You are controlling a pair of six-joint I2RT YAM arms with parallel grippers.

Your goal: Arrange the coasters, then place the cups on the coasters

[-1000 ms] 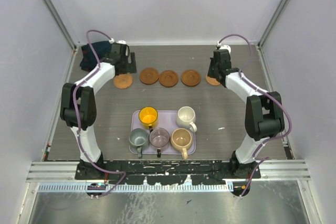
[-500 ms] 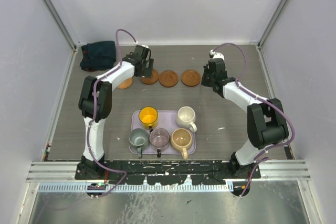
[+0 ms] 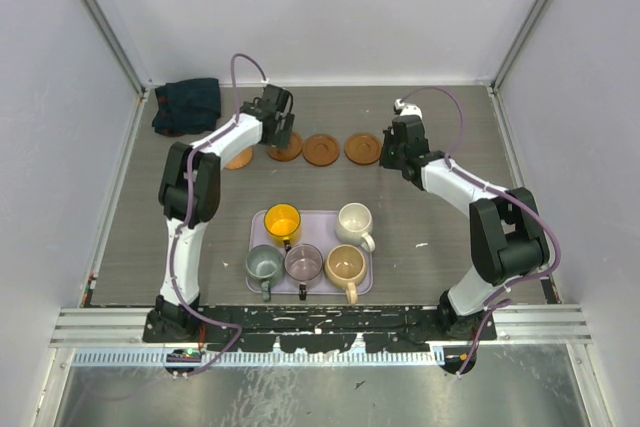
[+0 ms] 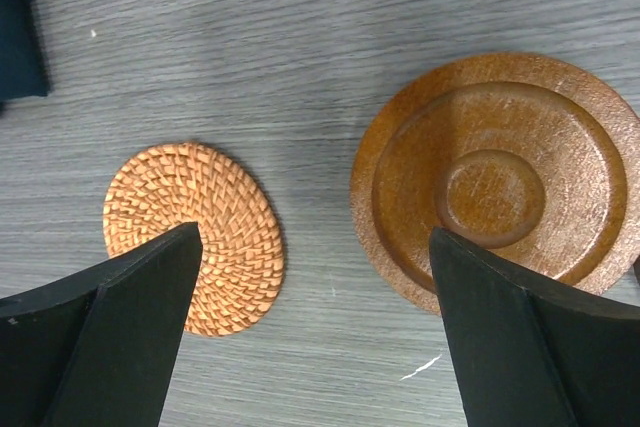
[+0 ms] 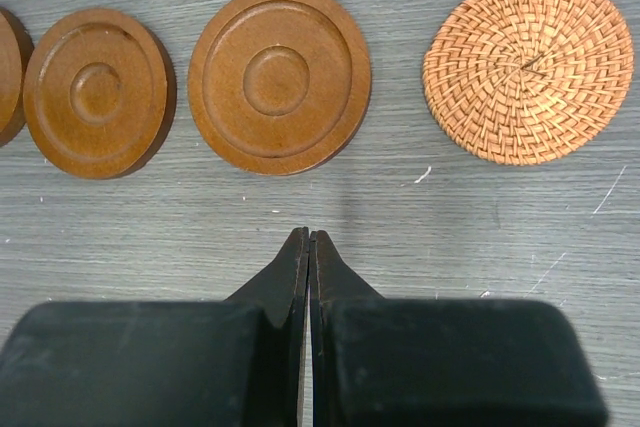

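Along the back runs a row of coasters: a woven orange one [image 3: 237,158], then three brown rimmed ones [image 3: 321,149]. My left gripper [image 3: 280,133] hovers open over the gap between the woven coaster [image 4: 190,232] and the first brown coaster [image 4: 497,182], holding nothing. My right gripper [image 5: 308,239] is shut and empty, just short of a brown coaster [image 5: 278,77], with a second woven coaster [image 5: 528,67] to its right. Several cups stand on the lilac tray [image 3: 318,229]: yellow [image 3: 283,220], cream [image 3: 354,220], grey-green [image 3: 264,264], purplish [image 3: 303,262], tan [image 3: 345,265].
A dark folded cloth [image 3: 187,105] lies in the back left corner, its edge also in the left wrist view [image 4: 20,27]. Walls close in the table on three sides. The right arm [image 3: 450,177] covers the right woven coaster in the top view.
My left arm has swung right from the far-left woven coaster to the gap beside the first brown one. My right arm has shifted left off the right woven coaster. Both grippers kept their states.
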